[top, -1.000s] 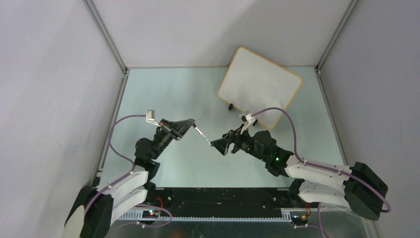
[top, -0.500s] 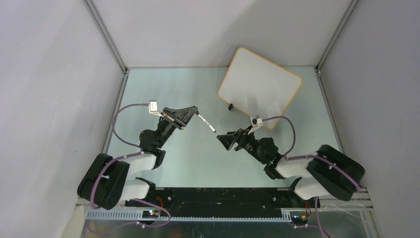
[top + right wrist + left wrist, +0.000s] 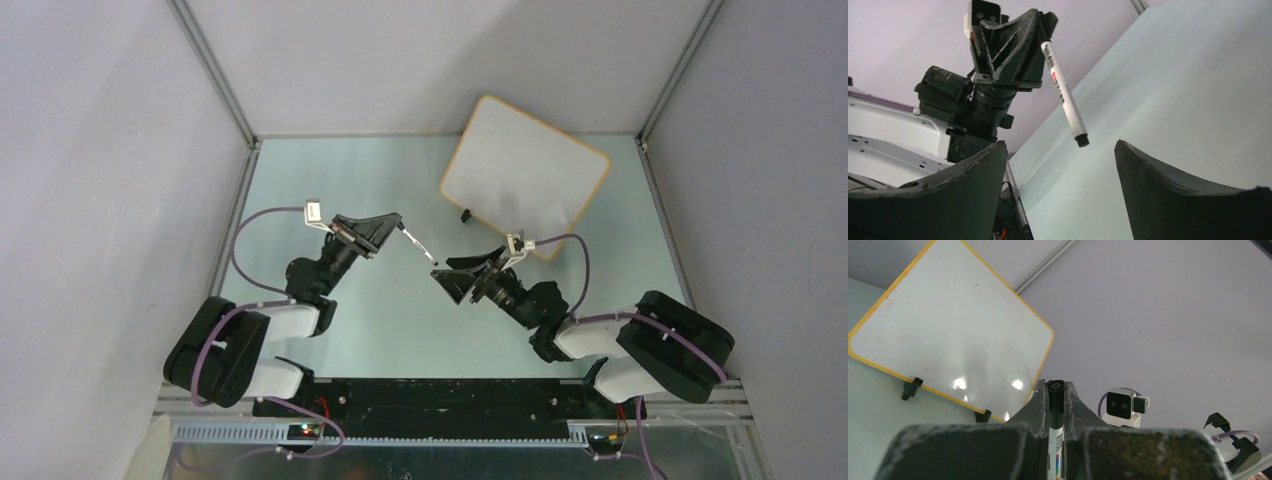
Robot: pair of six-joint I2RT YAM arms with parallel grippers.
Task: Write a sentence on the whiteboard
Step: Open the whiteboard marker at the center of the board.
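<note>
- Top view, change: a second ago the free end of the marker (image 3: 416, 246) sat at the mouth of the right pincer (image 3: 452, 273). Now the two have drawn apart, with a clear gap between marker end and jaws. Both pincers have shifted slightly away from their bases.
- Top view, state: the left pincer (image 3: 388, 226) is clenched on the marker. The right pincer is spread wide and carries nothing.
- Top view, meaning: I judge the two-arm business at the marker is not over and the right arm is about to take the marker. Whether the marker is capped cannot be told.
- Top view, board: it is beyond the right pincer, well apart from the left one, off past the marker's free end. No sentence on it.
- Left wrist: the left pincer (image 3: 1055, 392) has its fingers tight on the marker (image 3: 1056, 415). The whiteboard (image 3: 948, 335) stands ahead and left of the tips on its black feet (image 3: 911, 388), not touched, its face bare.
- Right wrist: the right pincer (image 3: 1060, 145) is released. The marker (image 3: 1063, 97) hangs from the left pincer (image 3: 1040, 30), its dark end above the gap, touching neither finger. The board is out of view.
</note>
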